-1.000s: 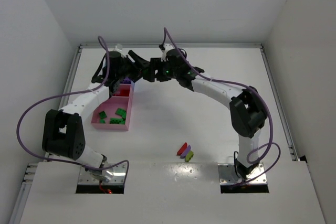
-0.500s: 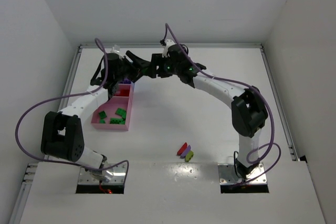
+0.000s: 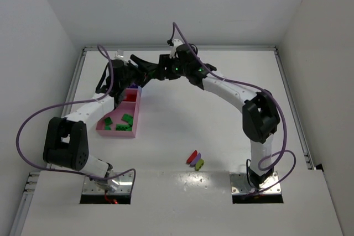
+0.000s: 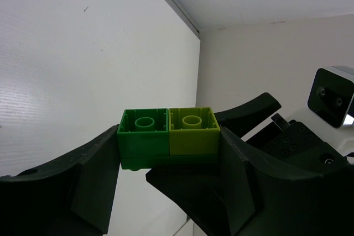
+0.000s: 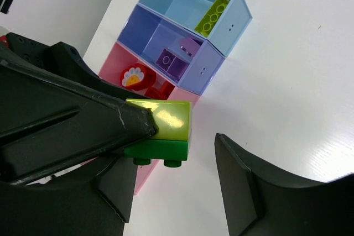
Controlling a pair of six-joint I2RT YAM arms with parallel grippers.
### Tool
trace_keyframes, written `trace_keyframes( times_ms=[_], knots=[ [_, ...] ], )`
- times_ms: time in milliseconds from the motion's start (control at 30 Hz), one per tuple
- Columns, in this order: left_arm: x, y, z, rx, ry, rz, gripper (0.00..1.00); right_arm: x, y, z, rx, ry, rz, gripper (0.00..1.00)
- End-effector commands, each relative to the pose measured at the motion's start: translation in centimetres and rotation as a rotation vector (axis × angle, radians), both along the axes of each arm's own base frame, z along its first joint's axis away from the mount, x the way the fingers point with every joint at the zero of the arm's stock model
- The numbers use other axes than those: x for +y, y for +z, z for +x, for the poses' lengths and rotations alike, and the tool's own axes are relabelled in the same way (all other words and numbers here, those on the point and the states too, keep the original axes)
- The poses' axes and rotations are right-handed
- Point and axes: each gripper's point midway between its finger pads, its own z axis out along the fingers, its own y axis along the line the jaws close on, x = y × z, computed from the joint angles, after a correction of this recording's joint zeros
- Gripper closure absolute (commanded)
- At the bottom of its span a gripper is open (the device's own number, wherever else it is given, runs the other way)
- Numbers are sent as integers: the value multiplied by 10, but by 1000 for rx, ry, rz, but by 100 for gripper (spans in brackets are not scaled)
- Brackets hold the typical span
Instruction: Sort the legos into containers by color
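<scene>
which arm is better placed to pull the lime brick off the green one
Right. The left gripper is shut on the two-colour block, steadying it; the right gripper is open with the block between its fingers, likely ready to clamp.

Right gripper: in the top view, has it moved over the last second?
Yes. The right gripper has shifted slightly toward the far edge of the table.

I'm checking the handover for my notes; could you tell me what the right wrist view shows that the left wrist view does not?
Only right wrist: a yellow-green brick in the light blue tray, and purple bricks in the darker blue tray. Only left wrist: the left gripper clamping the green and yellow-green block on both sides. Both: that block.
</scene>
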Motion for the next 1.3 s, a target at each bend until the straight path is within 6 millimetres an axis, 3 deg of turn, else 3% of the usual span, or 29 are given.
trace_keyframes(
  times_ms=[0,167,367,433,567,667,833,900,967,1267],
  knots=[
    [-24,3,-28,23,-144,-58,100,-2,65,42,-190,-94,111,43],
    [-25,-1,-30,29,-151,-68,100,-1,71,42,-216,-80,113,48],
    [-24,-5,-32,38,-150,-67,100,-2,71,43,-236,-70,94,62],
    [-24,-10,-33,49,-150,-65,100,-1,77,45,-260,-67,97,68],
    [-24,-8,-33,45,-148,-73,100,-2,76,46,-284,-56,74,90],
    [-18,-6,-26,41,-130,-74,100,-3,77,42,-289,-44,69,99],
    [6,18,2,-24,-68,-75,100,-6,61,23,-250,-12,40,100],
    [15,23,10,-36,-47,-76,100,-9,69,16,-257,-2,49,100],
    [19,29,16,-50,-37,-77,100,-12,60,11,-237,-1,35,100],
    [30,28,27,-60,-1,-57,100,-26,71,-2,-237,-2,38,100]
  ],
)
